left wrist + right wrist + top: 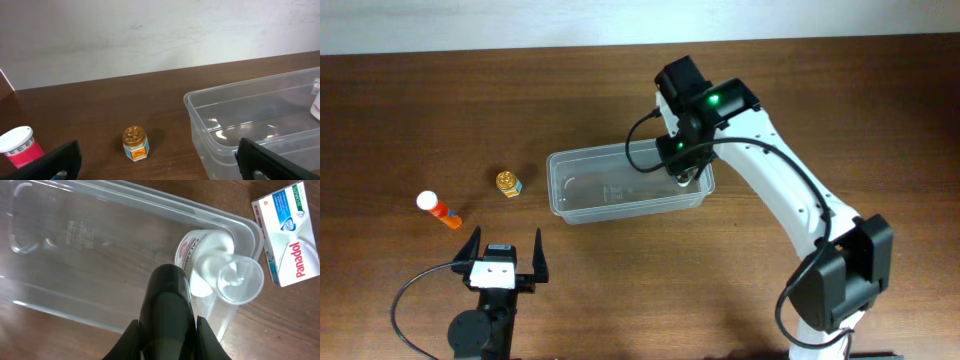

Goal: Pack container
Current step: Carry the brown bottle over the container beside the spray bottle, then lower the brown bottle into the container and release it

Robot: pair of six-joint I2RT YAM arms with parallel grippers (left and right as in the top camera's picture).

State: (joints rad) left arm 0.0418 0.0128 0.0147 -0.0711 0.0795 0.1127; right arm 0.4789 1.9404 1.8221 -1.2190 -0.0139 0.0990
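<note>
A white-and-blue box (286,235) reading "Panadol" lay on the counter (420,120) just outside the right end of the container (625,185), which sat near the counter's middle. Inside that end lay a white bottle (200,255) lettered "Calam…". The right claw (167,280) was closed beside it, grip unclear. The left claw (504,240), near the front edge, gaped empty.

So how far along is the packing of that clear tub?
Early. The container holds only the white bottle, with the shut right gripper at it; whether it grips is unclear. To go: the Panadol box, gold-lidded jar and white-capped tube lie outside on the table. The left gripper stands open, empty.
</note>
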